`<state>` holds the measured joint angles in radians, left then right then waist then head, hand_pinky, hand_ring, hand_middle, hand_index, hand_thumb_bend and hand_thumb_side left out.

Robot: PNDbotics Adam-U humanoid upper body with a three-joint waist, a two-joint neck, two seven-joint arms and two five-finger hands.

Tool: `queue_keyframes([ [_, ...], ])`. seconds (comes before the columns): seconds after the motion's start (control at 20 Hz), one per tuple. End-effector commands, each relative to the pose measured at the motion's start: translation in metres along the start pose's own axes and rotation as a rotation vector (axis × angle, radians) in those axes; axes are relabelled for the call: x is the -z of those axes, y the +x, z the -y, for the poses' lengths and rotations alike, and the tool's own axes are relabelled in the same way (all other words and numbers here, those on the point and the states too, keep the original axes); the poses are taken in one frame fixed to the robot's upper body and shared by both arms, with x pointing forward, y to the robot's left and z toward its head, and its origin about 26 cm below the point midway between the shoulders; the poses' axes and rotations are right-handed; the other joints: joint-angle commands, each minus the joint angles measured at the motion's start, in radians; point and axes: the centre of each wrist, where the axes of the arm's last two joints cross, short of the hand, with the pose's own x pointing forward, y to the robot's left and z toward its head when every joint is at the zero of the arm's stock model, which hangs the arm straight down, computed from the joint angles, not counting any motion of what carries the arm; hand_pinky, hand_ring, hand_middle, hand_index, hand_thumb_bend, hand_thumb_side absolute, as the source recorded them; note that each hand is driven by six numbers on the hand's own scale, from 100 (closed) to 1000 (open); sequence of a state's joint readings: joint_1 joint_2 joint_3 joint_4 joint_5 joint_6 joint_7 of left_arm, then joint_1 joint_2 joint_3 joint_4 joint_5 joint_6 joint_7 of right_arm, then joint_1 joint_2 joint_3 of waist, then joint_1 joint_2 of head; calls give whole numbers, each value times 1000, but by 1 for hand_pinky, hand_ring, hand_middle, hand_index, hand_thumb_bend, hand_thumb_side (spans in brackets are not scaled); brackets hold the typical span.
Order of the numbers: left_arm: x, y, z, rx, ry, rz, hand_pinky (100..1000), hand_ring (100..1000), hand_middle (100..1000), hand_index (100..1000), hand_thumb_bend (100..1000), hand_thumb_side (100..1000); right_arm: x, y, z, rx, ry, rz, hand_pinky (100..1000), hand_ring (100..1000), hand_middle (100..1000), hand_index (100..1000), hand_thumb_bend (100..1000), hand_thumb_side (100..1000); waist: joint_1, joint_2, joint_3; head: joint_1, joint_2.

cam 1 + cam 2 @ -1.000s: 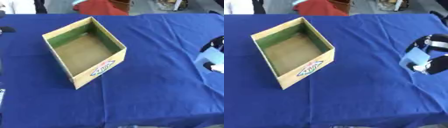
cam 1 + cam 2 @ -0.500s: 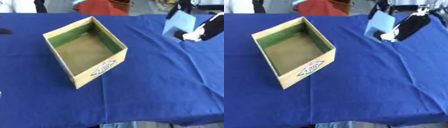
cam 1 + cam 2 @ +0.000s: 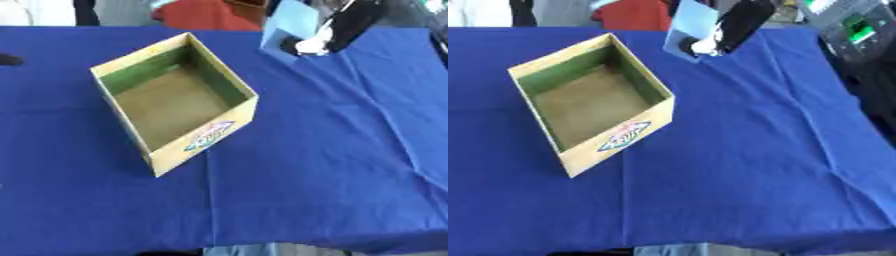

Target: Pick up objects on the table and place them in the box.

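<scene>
Light-blue cube-like block with straight edges is held in the air above the far part of the surface [image 3: 754, 150], just beyond the box's far right corner. It is tilted. The right hand [image 3: 730, 26], black with a pale tip, has its fingers clamped on it; its lower edge is hard to make out. The cardboard box [image 3: 175, 100], open-topped with a green inner wall and a printed label, sits askew on the wrinkled blue cloth.
</scene>
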<state>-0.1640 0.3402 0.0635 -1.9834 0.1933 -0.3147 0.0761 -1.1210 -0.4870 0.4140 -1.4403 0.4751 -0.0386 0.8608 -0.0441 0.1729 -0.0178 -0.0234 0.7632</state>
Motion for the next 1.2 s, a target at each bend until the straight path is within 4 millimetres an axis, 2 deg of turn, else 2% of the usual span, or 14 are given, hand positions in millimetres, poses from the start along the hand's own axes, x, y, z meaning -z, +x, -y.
queue_keyframes([
  [0.05, 8, 6, 3, -13, -15, 33, 599, 817, 683, 741, 178, 938, 22, 4, 8, -5, -9, 12, 664, 749, 720, 799, 100, 581, 7, -13, 8, -10, -5],
  [0.1, 9, 6, 4, -19, -16, 37, 600, 816, 683, 741, 178, 937, 30, 5, 8, -1, -9, 17, 662, 748, 718, 799, 100, 470, 8, -13, 15, -14, -6],
  [0.25, 11, 6, 6, -34, -16, 44, 600, 816, 683, 741, 179, 936, 52, 9, 6, 7, -14, 28, 660, 745, 715, 799, 100, 475, 10, -10, 34, -23, -10],
  [0.6, 13, 6, 9, -55, -19, 47, 599, 816, 683, 741, 181, 938, 88, 22, -3, 9, -9, 61, 654, 743, 712, 797, 100, 484, 8, -6, 62, -38, -13],
  [0.85, 15, 7, 11, -66, -22, 53, 599, 816, 683, 741, 182, 939, 111, 27, -19, 20, 43, 77, 659, 749, 715, 798, 100, 503, 6, 0, 80, -45, -14],
  [0.9, 15, 7, 11, -68, -23, 53, 599, 817, 683, 741, 183, 940, 115, 27, -23, 25, 57, 75, 663, 753, 716, 798, 100, 467, 6, 2, 82, -47, -13],
  [0.95, 15, 7, 12, -69, -23, 53, 599, 816, 683, 741, 183, 940, 118, 26, -28, 30, 69, 71, 663, 753, 717, 798, 100, 515, 5, 3, 85, -48, -13],
  [1.2, 17, 7, 13, -76, -23, 54, 598, 817, 683, 740, 184, 943, 130, 15, -52, 51, 110, 34, 670, 760, 720, 798, 100, 522, 5, 10, 95, -50, -14],
])
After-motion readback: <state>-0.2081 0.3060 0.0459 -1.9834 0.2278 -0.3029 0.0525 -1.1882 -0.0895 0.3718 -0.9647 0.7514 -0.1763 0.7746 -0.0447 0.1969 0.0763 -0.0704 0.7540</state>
